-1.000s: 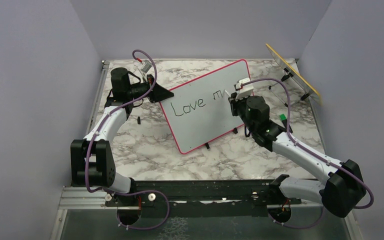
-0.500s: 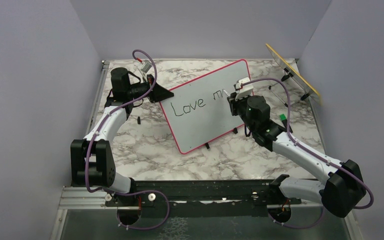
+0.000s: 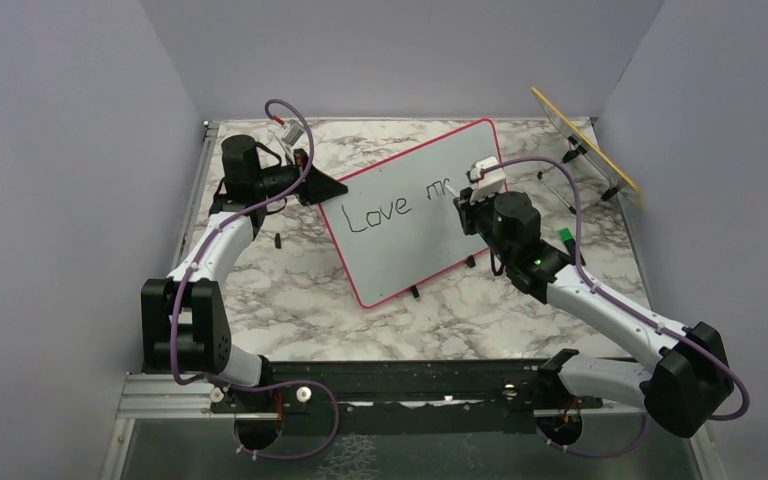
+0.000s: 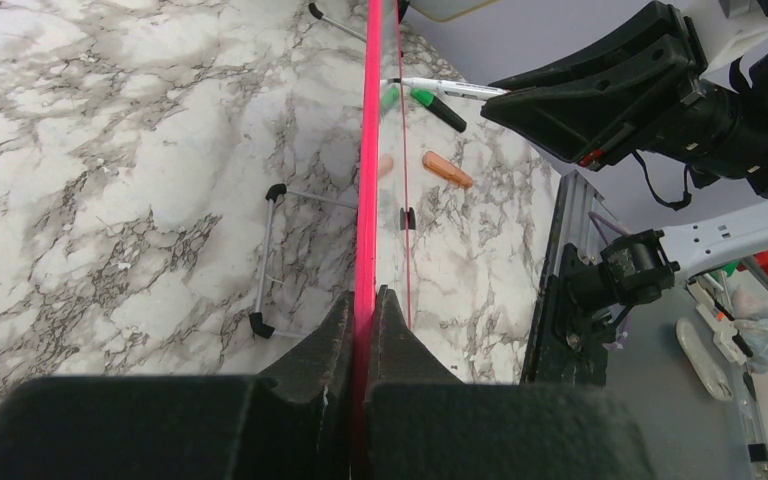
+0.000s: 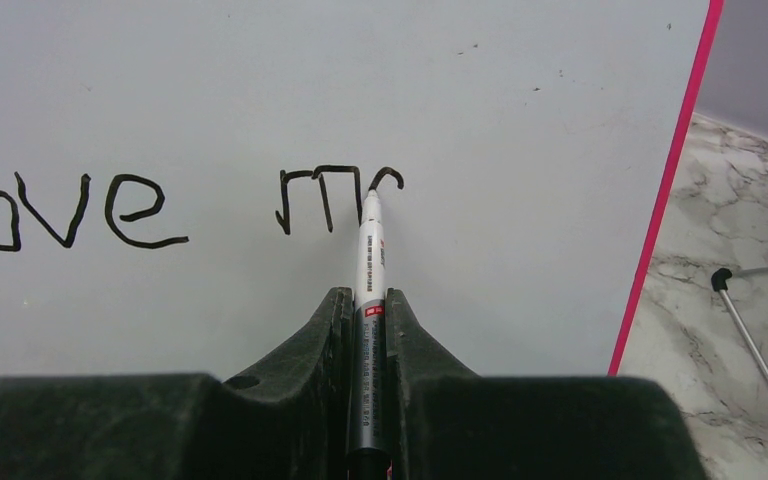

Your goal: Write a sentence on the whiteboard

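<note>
The whiteboard (image 3: 400, 235) with its pink-red frame stands tilted at mid-table. It carries the black word "Love" (image 3: 377, 212) and the start of a second word, "m" plus a short arc (image 5: 338, 195). My left gripper (image 3: 332, 188) is shut on the board's left pink edge (image 4: 367, 150). My right gripper (image 3: 463, 205) is shut on a white-and-grey marker (image 5: 368, 300), whose tip touches the board just under the arc. The rest of the sentence does not show.
A yellow-edged panel on a wire stand (image 3: 585, 145) stands at the back right. A green marker (image 4: 436, 108) and an orange cap (image 4: 447, 169) lie on the marble table (image 3: 290, 300) to the right of the board. The board's black feet (image 3: 414, 292) rest near the front.
My right gripper has shifted slightly left along the board with the marker, and the writing after "Love" has grown by a short arc. My left arm has not moved.
</note>
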Tool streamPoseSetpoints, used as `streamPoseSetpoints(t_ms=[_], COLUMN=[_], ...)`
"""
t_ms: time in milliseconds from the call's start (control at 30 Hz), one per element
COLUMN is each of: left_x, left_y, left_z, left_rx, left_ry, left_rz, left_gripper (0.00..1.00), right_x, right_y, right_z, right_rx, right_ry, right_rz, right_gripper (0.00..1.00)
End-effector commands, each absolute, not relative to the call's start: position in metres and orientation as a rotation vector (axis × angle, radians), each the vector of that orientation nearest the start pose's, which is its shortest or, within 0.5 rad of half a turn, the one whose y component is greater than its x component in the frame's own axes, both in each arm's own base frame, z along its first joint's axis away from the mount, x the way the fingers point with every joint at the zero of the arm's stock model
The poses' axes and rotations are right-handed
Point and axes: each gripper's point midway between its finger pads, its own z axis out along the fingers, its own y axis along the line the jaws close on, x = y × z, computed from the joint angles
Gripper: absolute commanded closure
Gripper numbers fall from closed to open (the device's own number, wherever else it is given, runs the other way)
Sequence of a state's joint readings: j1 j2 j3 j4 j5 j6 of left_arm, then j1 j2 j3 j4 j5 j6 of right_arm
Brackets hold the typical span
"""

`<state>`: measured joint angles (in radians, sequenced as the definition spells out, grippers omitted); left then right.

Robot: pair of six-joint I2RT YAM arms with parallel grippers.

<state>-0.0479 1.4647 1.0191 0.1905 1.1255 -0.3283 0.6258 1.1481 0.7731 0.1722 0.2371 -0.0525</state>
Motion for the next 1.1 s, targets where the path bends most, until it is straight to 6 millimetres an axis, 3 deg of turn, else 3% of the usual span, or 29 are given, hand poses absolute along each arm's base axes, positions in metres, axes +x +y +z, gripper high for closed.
streamPoseSetpoints(t_ms=[0,333,1067], left_x=[0.354,0.354,0.354], left_y=[-0.182,-0.183,-0.183], left_z=[0.218,0.216,0.217], left_rx=[0.569,0.568,0.569], left_ry=[1.85,1.854,1.853], left_rz=[-1.263,-1.269,-1.269], left_gripper=[1.0,1.0,1.0], right_x=[0.337,0.334,0.34], right_y=[0.193,0.186,0.171], right_z=[0.225,0.21,0.216], right_rx=[-0.447,-0.455,-0.383], right_ry=[1.757,1.8,1.78], right_rz=[0.223,0.185,0.111], right_gripper=[0.99,0.99,0.99])
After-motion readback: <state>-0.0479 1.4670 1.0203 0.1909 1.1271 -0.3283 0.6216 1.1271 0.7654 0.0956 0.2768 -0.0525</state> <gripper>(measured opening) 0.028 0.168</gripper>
